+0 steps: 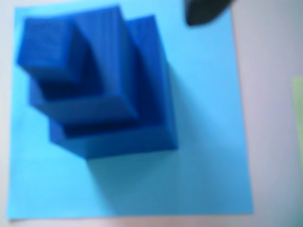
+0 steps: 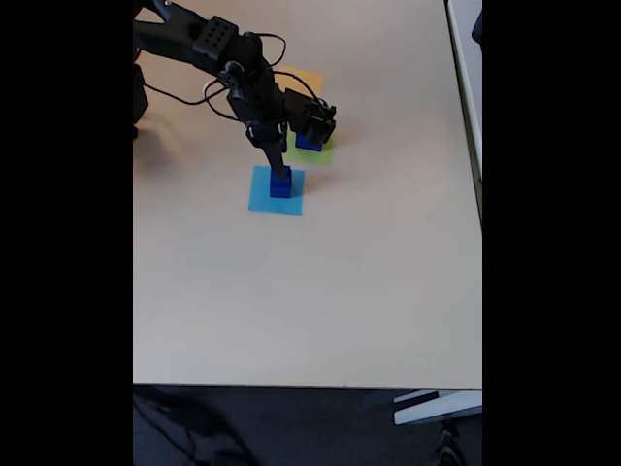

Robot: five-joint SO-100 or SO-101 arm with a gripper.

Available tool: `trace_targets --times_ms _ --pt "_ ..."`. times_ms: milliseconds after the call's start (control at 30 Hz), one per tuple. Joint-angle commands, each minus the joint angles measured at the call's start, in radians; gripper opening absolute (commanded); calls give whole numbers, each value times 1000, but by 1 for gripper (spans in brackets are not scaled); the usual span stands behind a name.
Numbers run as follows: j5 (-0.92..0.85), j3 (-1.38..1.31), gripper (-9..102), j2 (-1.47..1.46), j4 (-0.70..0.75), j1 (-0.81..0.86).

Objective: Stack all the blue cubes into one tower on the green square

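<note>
Wrist view: stack of three blue cubes on the light-blue square, graded, largest at the bottom, smallest on top. Stack's long axis is vertical; cubes are offset toward the upper-left of this view, edges roughly parallel, slightly rotated against the paper's edges. Dark claw tip at the top edge, blurred. Strip of green square at the right edge.

Fixed view, near to far: bare tan surface, then the light-blue square with the stack standing upright on it. Claw is right above the stack's top; it's part open; can't tell if it's touching. Just beyond, the green square carries one more blue cube, partly hidden by the arm. Orange-yellow square is farthest.
</note>
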Motion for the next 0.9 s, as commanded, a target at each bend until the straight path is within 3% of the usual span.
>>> trace_targets --times_ms 0,867 --pt "2 -5 25 49 -21 17" --pt "11 -23 19 -17 -74 14"
